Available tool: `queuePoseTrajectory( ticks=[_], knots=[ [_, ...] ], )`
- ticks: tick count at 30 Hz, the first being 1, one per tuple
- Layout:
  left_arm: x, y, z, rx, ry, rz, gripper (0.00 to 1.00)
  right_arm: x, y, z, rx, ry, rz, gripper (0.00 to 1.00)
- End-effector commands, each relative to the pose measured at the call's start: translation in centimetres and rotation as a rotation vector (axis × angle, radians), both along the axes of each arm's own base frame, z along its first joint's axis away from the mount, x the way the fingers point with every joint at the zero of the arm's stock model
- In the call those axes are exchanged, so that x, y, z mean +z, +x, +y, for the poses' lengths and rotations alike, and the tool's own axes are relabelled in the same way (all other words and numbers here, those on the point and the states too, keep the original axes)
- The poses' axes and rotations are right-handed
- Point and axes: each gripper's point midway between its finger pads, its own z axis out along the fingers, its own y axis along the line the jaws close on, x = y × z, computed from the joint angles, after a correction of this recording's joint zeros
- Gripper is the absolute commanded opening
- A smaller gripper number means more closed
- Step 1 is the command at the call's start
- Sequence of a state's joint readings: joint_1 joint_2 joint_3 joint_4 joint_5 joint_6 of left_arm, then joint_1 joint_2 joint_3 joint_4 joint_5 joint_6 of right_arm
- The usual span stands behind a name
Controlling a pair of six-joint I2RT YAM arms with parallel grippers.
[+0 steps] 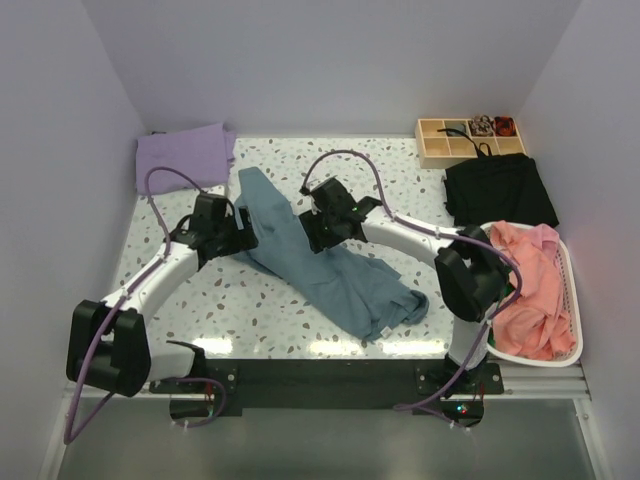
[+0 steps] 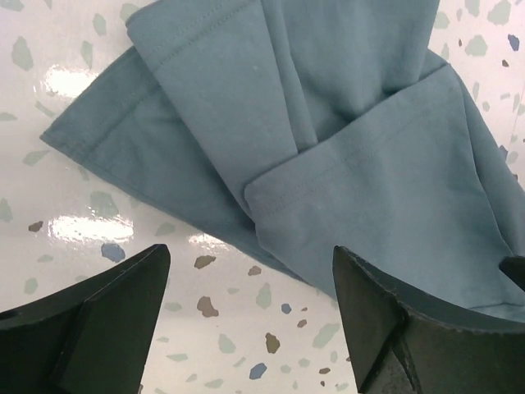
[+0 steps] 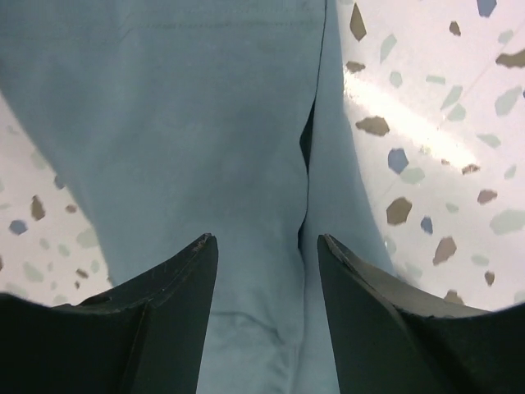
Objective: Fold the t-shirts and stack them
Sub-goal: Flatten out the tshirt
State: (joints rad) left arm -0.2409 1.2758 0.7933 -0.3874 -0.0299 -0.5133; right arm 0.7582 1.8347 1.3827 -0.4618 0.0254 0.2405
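Overhead view: the slate-blue t-shirt (image 1: pixel 330 270) is lying in a loose, crumpled diagonal band on the speckled table (image 1: pixel 200 300), running from the far left towards the near right. The left gripper (image 1: pixel 243 230) is hanging at the left edge of this shirt's upper half, and the right gripper (image 1: pixel 312 225) is hanging over its right edge, directly across the band.

Left wrist view: the left gripper (image 2: pixel 250 250) is standing with its jaws wide apart and nothing between them. The blue t-shirt (image 2: pixel 328 123) is showing overlapping folds and stitched hems, detail that the overhead view is not resolving. Its lower edge is passing under the right-hand finger.

Right wrist view: the right gripper (image 3: pixel 267 238) is holding its jaws apart over the blue t-shirt (image 3: pixel 205 123), with smooth cloth and one dark crease lying below the gap. No cloth is being pinched.

Only the overhead view is showing the surroundings. The lavender t-shirt (image 1: pixel 185 155) is lying flat far left of the blue shirt. Salmon-pink t-shirts (image 1: pixel 530 290) are filling a white basket (image 1: pixel 572 300) to its right. A black cloth (image 1: pixel 500 190) and a wooden tray (image 1: pixel 470 140) are lying far right of it. The right arm is partly hiding the basket's near left side.
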Motion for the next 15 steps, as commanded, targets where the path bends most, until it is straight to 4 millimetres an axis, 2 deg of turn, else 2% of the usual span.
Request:
queuePoseTrajectory(
  ticks=[1,5,10,15],
  knots=[
    [1.8,3.3,0.3,0.052,-0.021,-0.095,0.86,2.3,3.3,1.6,0.035,0.054,-0.087,0.55],
    [1.3,3.4,0.5,0.051,-0.021,-0.087,0.86,1.2,3.6,1.2,0.040,0.055,-0.060,0.55],
    [1.0,3.2,0.6,0.055,-0.021,-0.081,0.86,-0.2,3.9,0.6,0.033,0.061,-0.023,0.48],
    [1.0,3.3,1.0,0.064,-0.019,-0.085,0.86,0.7,4.0,1.5,0.051,0.101,-0.035,0.45]
  ],
)
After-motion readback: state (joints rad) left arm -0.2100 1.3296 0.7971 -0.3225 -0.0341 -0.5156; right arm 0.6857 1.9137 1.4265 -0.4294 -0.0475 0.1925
